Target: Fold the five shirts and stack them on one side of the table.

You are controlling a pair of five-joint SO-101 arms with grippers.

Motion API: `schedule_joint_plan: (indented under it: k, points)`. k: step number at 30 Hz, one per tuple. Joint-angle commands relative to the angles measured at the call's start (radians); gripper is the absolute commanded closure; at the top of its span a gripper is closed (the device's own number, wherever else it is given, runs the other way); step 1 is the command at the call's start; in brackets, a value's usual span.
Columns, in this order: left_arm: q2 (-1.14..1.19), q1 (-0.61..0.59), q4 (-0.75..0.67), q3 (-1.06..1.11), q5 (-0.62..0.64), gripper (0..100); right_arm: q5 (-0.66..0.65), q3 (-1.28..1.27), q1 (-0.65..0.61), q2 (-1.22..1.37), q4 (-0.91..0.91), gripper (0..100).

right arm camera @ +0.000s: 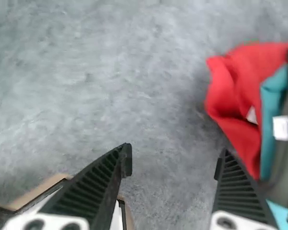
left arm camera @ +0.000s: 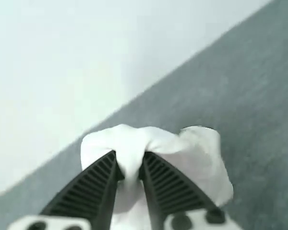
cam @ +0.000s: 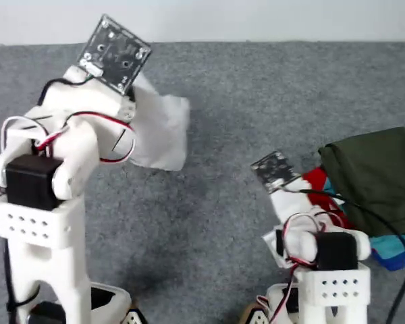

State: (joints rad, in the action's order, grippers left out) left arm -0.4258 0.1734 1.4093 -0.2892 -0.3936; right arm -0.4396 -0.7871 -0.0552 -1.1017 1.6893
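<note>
Left gripper (left arm camera: pixel 129 162): pinched tight on a bunched fold of the white shirt, raised near the table's far edge.
White shirt (cam: pixel 163 128): hangs from the left gripper and drapes beside that arm at the far left of the table (cam: pixel 243 88). Cannot tell whether its lower edge touches the surface.
Right gripper (right arm camera: pixel 174 155): jaws spread wide with nothing between them, over grey surface just beside the pile.
Pile: right side of the table. The dark green shirt (cam: pixel 378 169) is on top, with the red shirt (right arm camera: pixel 230 96) and teal shirt (right arm camera: pixel 271 96) showing at its near edge.
</note>
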Motion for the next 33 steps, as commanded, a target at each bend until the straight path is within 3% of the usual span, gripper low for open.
schedule_joint_plan:
  k: [1,6,11,15,19,27,33]
  points:
    - [0.021,0.121,-0.009,-0.226,0.011,99,-0.009,0.009,0.111,-0.008,-0.022,71.4]
    - [0.080,0.230,0.037,-0.453,0.011,99,-0.009,0.009,0.185,-0.008,-0.022,71.4]
    - [0.118,0.138,0.044,-0.427,0.011,99,-0.009,0.009,0.265,-0.008,-0.022,71.4]
    - [0.155,0.003,0.041,-0.251,0.011,99,-0.009,0.009,0.291,-0.008,-0.022,71.4]
    - [0.232,-0.127,0.005,0.061,0.006,99,-0.009,0.009,0.292,-0.008,-0.022,71.4]
    - [0.425,-0.394,-0.439,0.624,0.011,99,-0.008,0.008,0.278,-0.008,-0.022,71.4]
    - [0.442,-0.520,-0.473,0.753,0.048,99,-0.002,0.006,0.028,0.002,-0.048,71.5]
